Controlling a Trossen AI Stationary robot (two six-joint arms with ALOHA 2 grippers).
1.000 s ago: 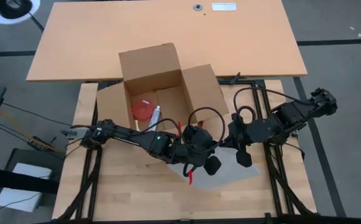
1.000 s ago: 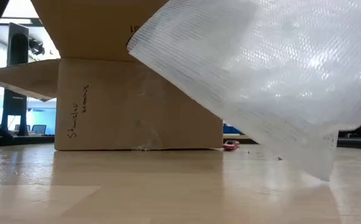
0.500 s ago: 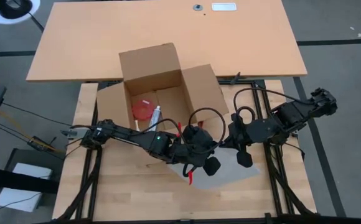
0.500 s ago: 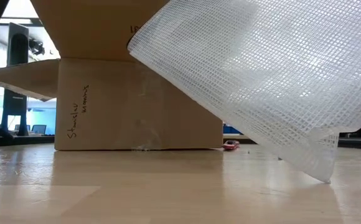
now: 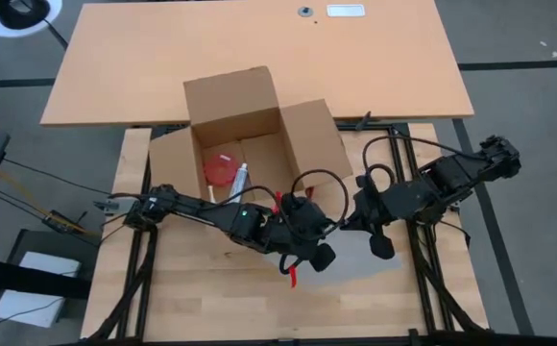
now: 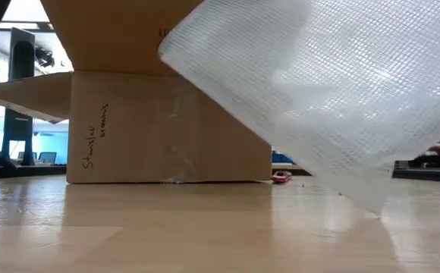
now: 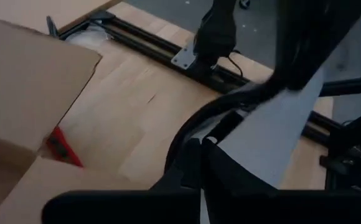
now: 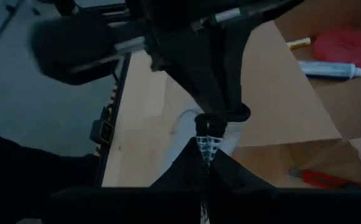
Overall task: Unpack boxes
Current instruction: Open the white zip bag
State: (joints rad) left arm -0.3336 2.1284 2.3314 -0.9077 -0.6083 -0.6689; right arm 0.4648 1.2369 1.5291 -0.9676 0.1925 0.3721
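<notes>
The brown cardboard box (image 5: 250, 144) stands open on the table, flaps spread, with a round red item (image 5: 223, 173) and a white tube (image 5: 238, 179) on its floor. In front of it my two grippers meet, both shut on a translucent grid-patterned plastic bag (image 6: 319, 98). The bag fills the upper right of the low view and shows as a grey sheet (image 5: 360, 274) from above. My left gripper (image 7: 200, 152) reaches in from the table's left and my right gripper (image 8: 205, 158) from the right. My left gripper pinches an edge of the plastic bag (image 7: 230, 134) between its two fingers, coming from the table's left and slanting down. The bag spreads away beyond the fingers; the gripper's own body hides the place of contact. My right gripper pinches a bunched bit of the bag's edge (image 8: 205, 142) between its two fingertips, slanting down from the table's right, close to the left gripper. The bag hangs below, its lowest corner (image 6: 375, 211) just above the table.
A red-handled cutter (image 8: 320, 179) lies on the table by the box's near flap (image 7: 37, 74). A larger brown tabletop (image 5: 259, 48) stands behind the box. Bare wood lies along the table's near edge (image 5: 211, 298).
Both wrists have turned a little in place. The hanging bag has swung with them: in the low view its lowest corner has risen slightly and moved left. The grips stay shut.
</notes>
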